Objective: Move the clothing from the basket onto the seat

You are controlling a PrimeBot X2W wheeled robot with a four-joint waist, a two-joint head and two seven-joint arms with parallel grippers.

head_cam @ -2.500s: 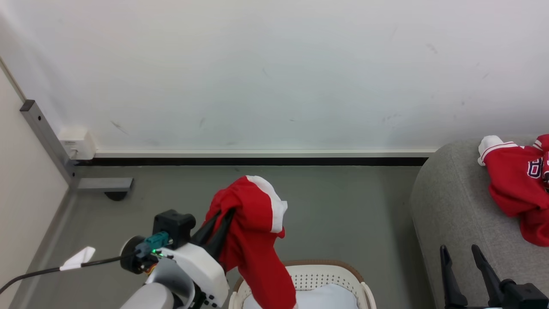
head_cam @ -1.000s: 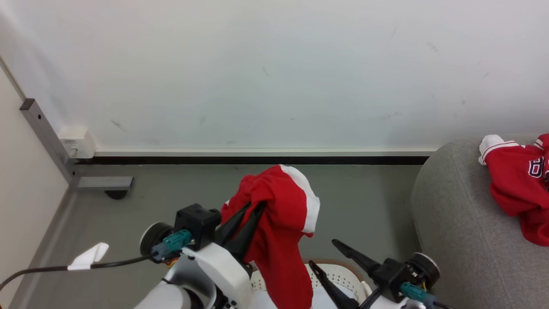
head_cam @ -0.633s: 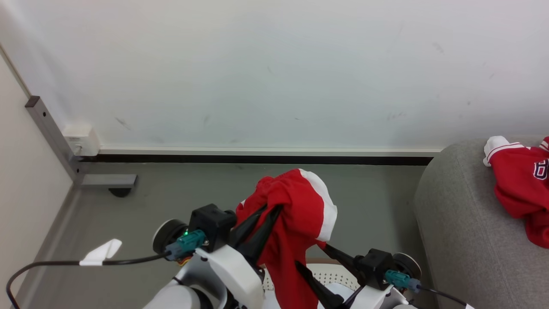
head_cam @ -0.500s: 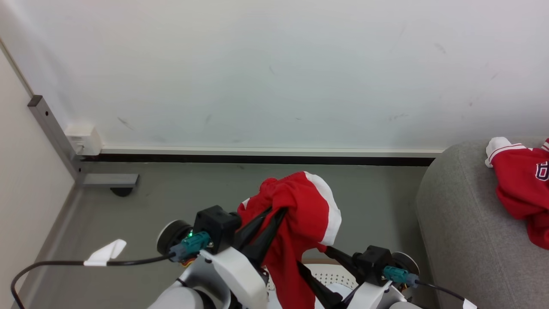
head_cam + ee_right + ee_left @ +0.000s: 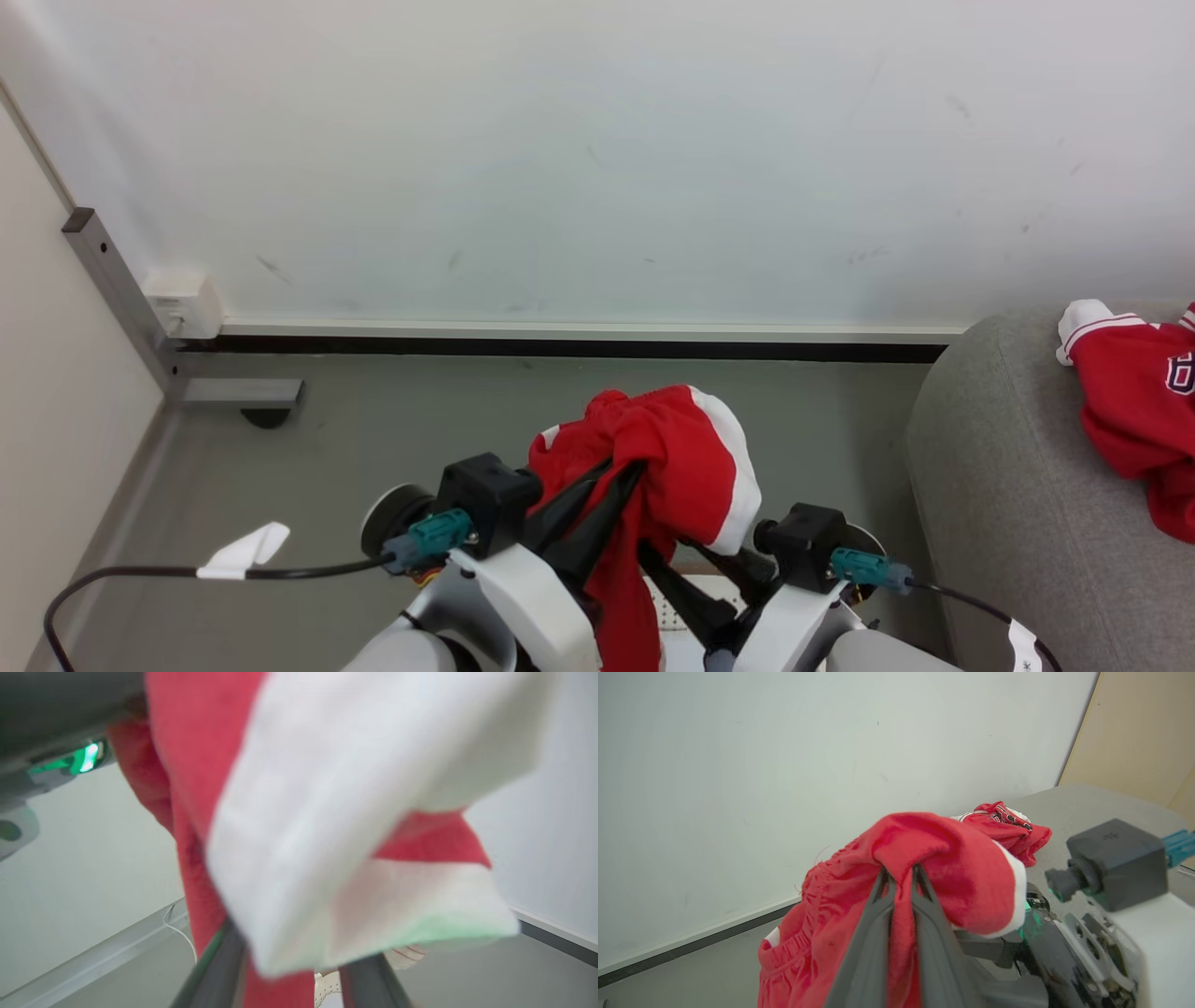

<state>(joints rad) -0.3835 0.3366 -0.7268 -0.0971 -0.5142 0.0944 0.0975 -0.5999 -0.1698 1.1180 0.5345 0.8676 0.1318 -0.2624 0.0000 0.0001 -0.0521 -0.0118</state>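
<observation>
head view: red clothing (image 5: 691, 457) hangs pinched in the left gripper (image 5: 627, 474).
the grey seat (image 5: 1008, 485) lies well to the right of both grippers and carries a second red garment (image 5: 1130, 411) with a white cuff; its dark-and-white lettering is cut by the frame edge and unreadable. the held clothing is bright red, gathered at one edge, with a broad white band draped past the fingertips. the left jaws are pressed together on a fold. the right gripper (image 5: 674, 553) was apart from the cloth a second ago and now has its fingers spread either side of it, tips hidden under the white band. a sliver of perforated basket (image 5: 667, 611) shows just below.
</observation>
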